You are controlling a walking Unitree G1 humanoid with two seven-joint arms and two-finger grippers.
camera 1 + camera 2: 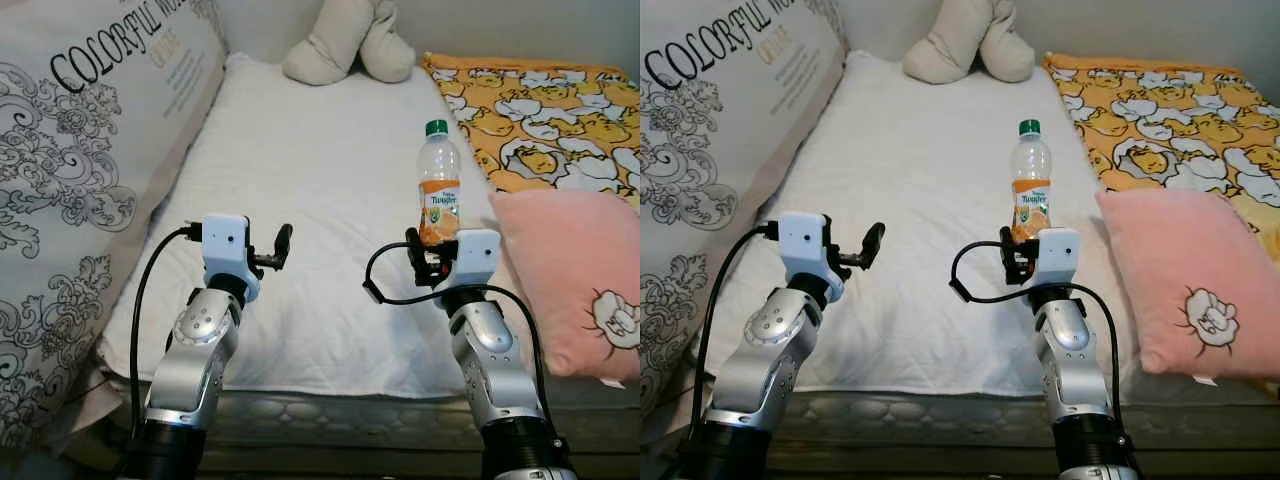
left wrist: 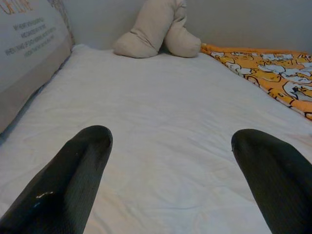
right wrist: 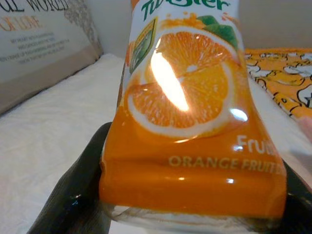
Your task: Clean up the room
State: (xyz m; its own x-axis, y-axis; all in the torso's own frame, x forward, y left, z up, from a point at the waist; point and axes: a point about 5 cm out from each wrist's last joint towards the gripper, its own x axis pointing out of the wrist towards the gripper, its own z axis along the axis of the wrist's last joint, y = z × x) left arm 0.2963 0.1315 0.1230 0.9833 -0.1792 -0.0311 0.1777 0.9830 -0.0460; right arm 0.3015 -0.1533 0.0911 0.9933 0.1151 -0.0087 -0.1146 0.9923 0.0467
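White bed sheet [image 1: 320, 200] spans my view; my left end effector [image 1: 283, 246] hovers above it near the front edge, fingers spread wide, nothing between them. My right end effector [image 1: 424, 262] grips the base of the upright orange juice bottle [image 1: 439, 185], pink pillow [image 1: 575, 270] just beside.

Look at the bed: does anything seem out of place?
Yes: a clear plastic orange-juice bottle with a green cap stands upright over the white bed sheet, clamped at its base by the right end effector. Drink bottles don't belong there.
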